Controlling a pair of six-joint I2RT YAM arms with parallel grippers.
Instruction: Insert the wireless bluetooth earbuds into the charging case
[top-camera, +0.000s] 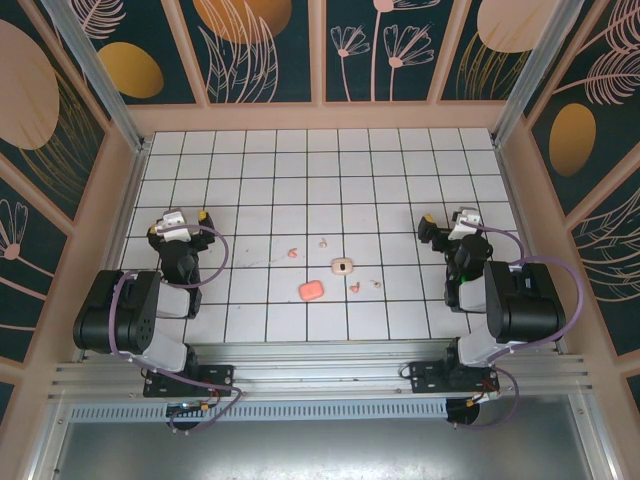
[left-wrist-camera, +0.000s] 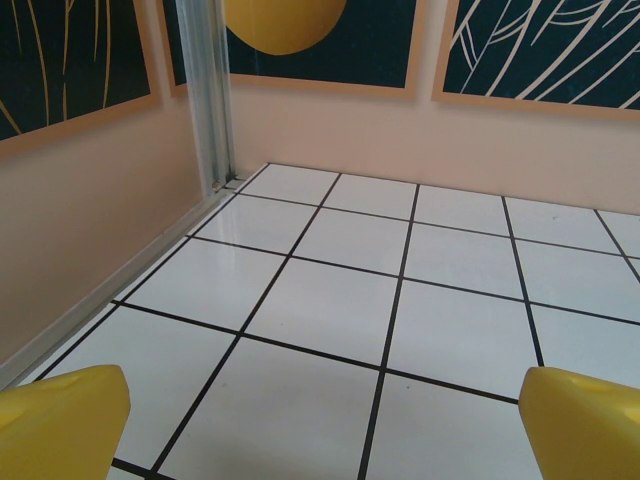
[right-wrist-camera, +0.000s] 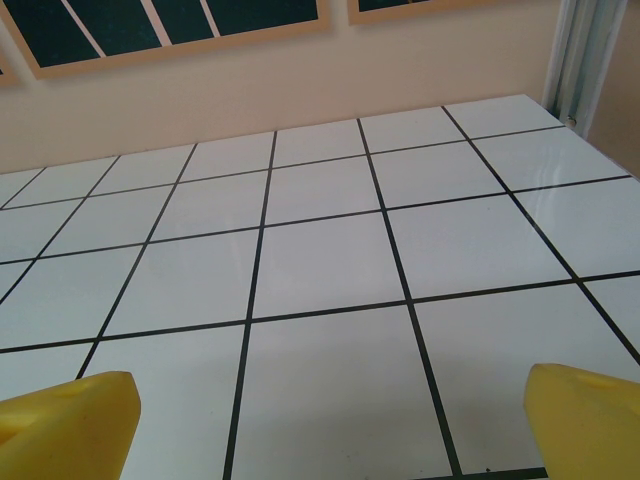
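Earbuds (top-camera: 291, 252) and two cases on a white tiled tabletop (top-camera: 400, 170), seen from above.

Tabletop: black grid lines, closed in by peach walls (top-camera: 320, 118) with dark floral panels.

Left gripper (top-camera: 182, 213) stands near the left edge and right gripper (top-camera: 452, 216) near the right edge. Both point toward the far wall with jaws spread wide, holding nothing. In the wrist views the yellow left fingers (left-wrist-camera: 60, 420) and right fingers (right-wrist-camera: 65, 420) sit at the lower corners, with bare tiles between them.

Coral case (top-camera: 310, 290) is a rounded pebble lying front of centre, between the two arms. Pale case (top-camera: 343, 265) lies just beyond it to the right, apart from it, with a dark mark on top; whether its lid is up is too small to tell.

Earbuds: four, all loose on the tiles, none in a case. One coral bud lies left of the pale case and a pale bud (top-camera: 322, 241) lies beyond it. A second coral bud (top-camera: 356, 290) and a second pale bud (top-camera: 375, 283) lie side by side, right of the coral case.
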